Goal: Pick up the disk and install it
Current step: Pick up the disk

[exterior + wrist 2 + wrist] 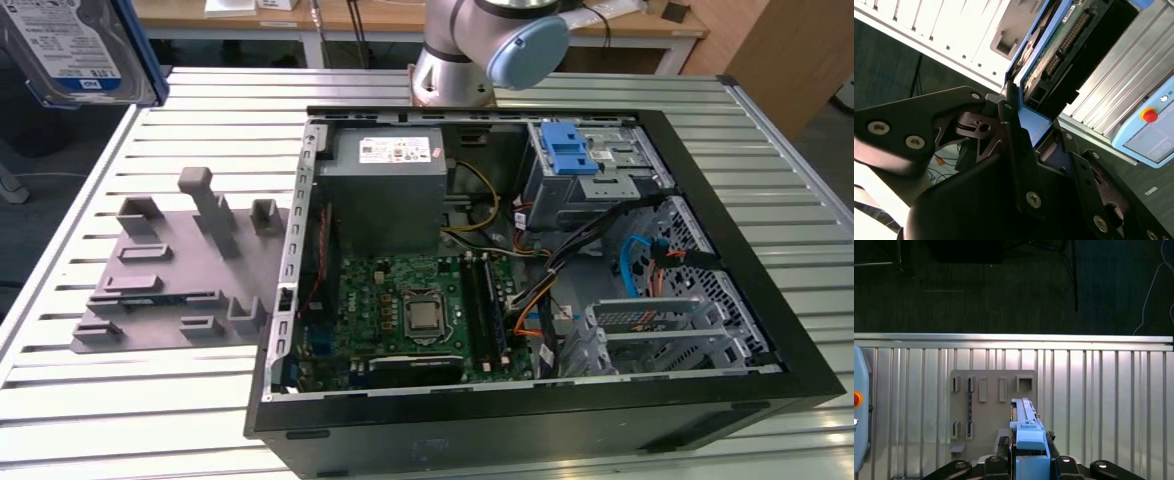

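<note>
I have the jaws closed firmly on the disk (1026, 429), clamping its blue plastic carrier frame from both sides. In both wrist views, black metal links flank that frame. The first wrist view presents the disk edge-on, held above a grey slotted plastic fixture (991, 415) on the ribbed aluminium table (1104, 400). The second wrist view adds the underside: a green circuit board and a row of connector pins. In the exterior view I see the flat face with its blue-and-white label, at the exterior view's upper left. It is well apart from the open black computer case (747, 300), which exposes a green motherboard (400, 310), a grey metal box (387, 195) with a white sticker, and an upright blue latch piece (571, 155).
</note>
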